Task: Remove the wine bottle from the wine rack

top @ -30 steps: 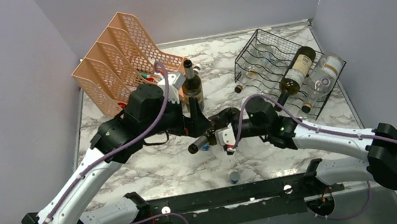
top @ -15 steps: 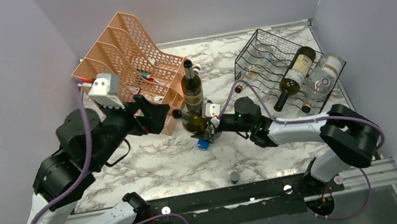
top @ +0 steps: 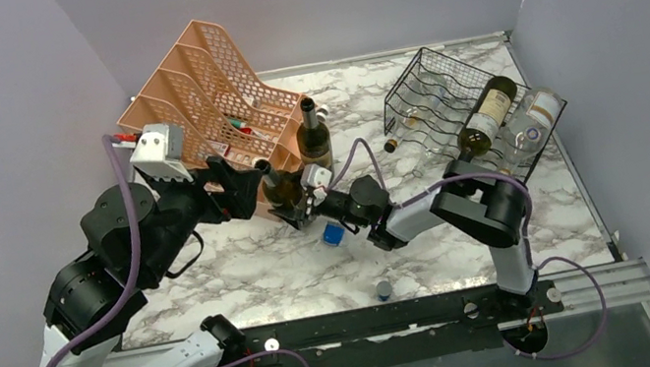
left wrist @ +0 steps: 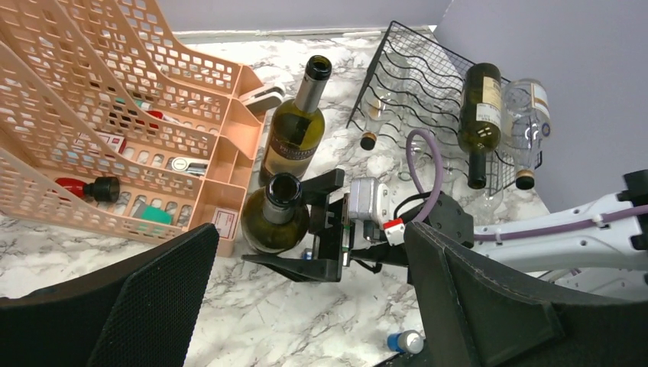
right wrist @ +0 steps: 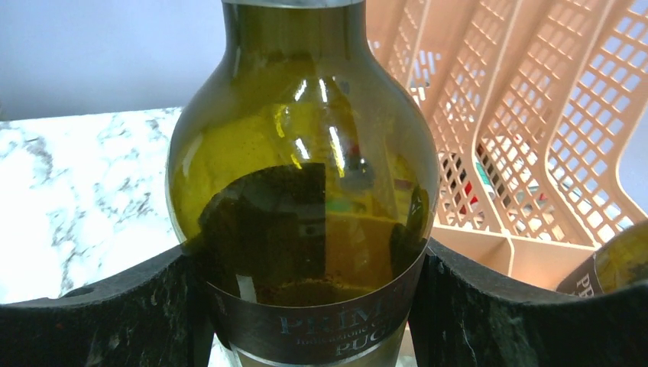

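Note:
The black wire wine rack (top: 431, 96) stands at the back right and holds a dark bottle (top: 485, 117) and a clear bottle (top: 530, 122); it also shows in the left wrist view (left wrist: 416, 92). My right gripper (top: 291, 203) is shut on a green wine bottle (top: 276, 186), upright beside the peach organizer, seen close in the right wrist view (right wrist: 306, 191) with the gripper (right wrist: 313, 317) round its label. In the left wrist view the bottle (left wrist: 277, 223) stands in the right gripper's jaws. My left gripper (top: 236, 184) is open and empty, raised left of the bottle (left wrist: 306, 321).
A second green bottle (top: 314, 140) stands upright just behind the held one. The peach mesh organizer (top: 205, 84) sits at the back left with small items inside. A blue object (top: 333, 234) and a small capped vial (top: 382, 288) lie on the marble table (top: 247, 276).
My right arm brought the green bottle from a tilt to upright and carried it left toward the organizer. My left arm pulled back to the left and rose.

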Motion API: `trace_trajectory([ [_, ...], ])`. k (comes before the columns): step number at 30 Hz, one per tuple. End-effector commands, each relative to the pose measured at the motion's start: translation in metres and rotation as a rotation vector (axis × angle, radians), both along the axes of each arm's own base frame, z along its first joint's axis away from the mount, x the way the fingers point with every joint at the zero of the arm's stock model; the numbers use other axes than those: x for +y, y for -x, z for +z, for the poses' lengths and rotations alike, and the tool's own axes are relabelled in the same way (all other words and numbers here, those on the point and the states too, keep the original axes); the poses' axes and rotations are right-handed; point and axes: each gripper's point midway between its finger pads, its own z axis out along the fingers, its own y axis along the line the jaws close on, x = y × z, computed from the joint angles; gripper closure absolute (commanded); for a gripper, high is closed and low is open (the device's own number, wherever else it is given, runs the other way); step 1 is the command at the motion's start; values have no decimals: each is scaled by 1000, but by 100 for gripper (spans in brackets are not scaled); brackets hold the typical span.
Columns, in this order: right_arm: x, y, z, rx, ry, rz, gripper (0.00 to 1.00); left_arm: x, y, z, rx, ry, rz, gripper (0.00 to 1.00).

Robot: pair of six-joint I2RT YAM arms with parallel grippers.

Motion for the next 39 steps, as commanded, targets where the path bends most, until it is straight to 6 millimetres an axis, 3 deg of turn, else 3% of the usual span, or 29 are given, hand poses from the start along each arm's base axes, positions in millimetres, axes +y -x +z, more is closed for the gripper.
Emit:
trace_trajectory([
  [1,-8,-17,61,-86,-292,-117,68,9,0,0,-19,-23,26,1],
  [14,-17,-37,22,-3,-349,-235,62,11,-3,-11,-1,-54,42,1],
  [18,-23,-43,11,41,-359,-280,52,8,-3,-14,8,-52,38,1],
  [22,-24,-39,3,75,-347,-263,35,7,-5,-21,16,-47,41,1],
  [25,-23,-35,-1,98,-327,-245,29,5,-5,-22,18,-43,37,1],
  [35,-26,-32,8,119,-294,-243,12,1,-6,-24,25,-30,31,1],
  [37,-26,-29,7,118,-281,-232,0,0,-6,-25,27,-27,29,1],
  [39,-26,-28,5,117,-269,-229,0,0,-7,-26,28,-24,31,1],
])
